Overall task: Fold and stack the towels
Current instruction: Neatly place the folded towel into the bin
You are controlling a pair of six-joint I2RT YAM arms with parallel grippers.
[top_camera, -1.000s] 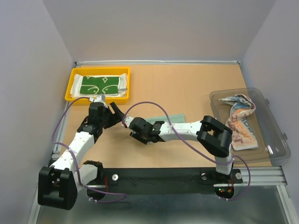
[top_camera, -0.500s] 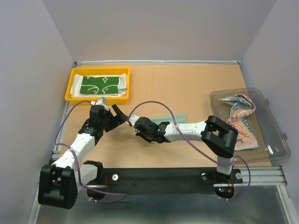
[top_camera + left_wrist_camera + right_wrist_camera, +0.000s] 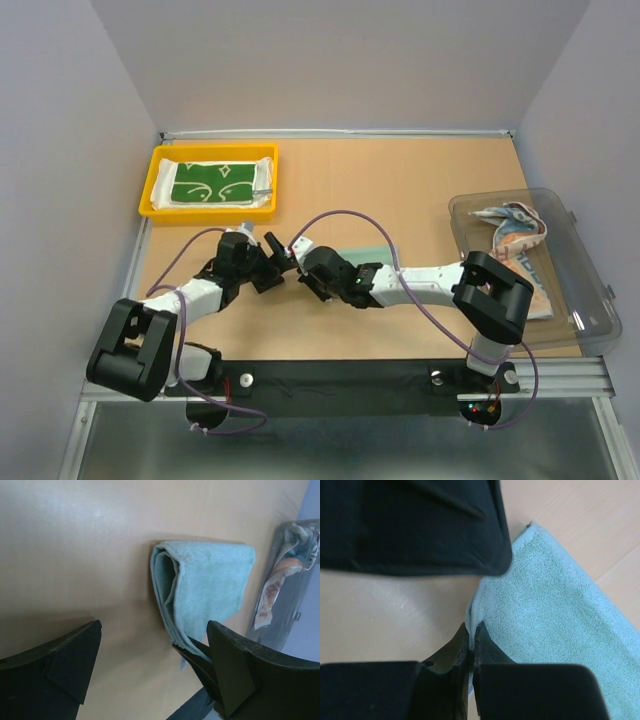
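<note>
- Top view: the left gripper (image 3: 272, 258) stands wide open and holds nothing. The right gripper (image 3: 305, 268) sits just beside it, almost tip to tip, low over the smooth tan table (image 3: 400, 180).
- A sliver of the pale teal towel (image 3: 378, 251) shows just behind the right gripper's wrist.
- Well beyond the left gripper, a yellow plastic tray (image 3: 150, 195) holds a flat dark green towel (image 3: 215, 183) with white marks, lying on a white towel (image 3: 263, 168).
- Far out to the right arm's side, a clear rigid bin (image 3: 590, 300) holds a crumpled printed towel (image 3: 515, 232).
- Left wrist view: matte black, wedge-shaped fingers (image 3: 55, 665) spread wide over bare table.
- The teal towel (image 3: 210, 590) lies ahead of them, nearer the right-hand finger. It is a fluffy terry rectangle with rounded, layered folds along one side.
- The right gripper's thin dark tips (image 3: 192, 652) meet the towel's near corner.
- Right wrist view: the right gripper (image 3: 471, 635) has its slim jaws pressed together, pinching the towel's (image 3: 555, 610) nubby edge. The left gripper's broad black finger (image 3: 420, 525) is just ahead.
</note>
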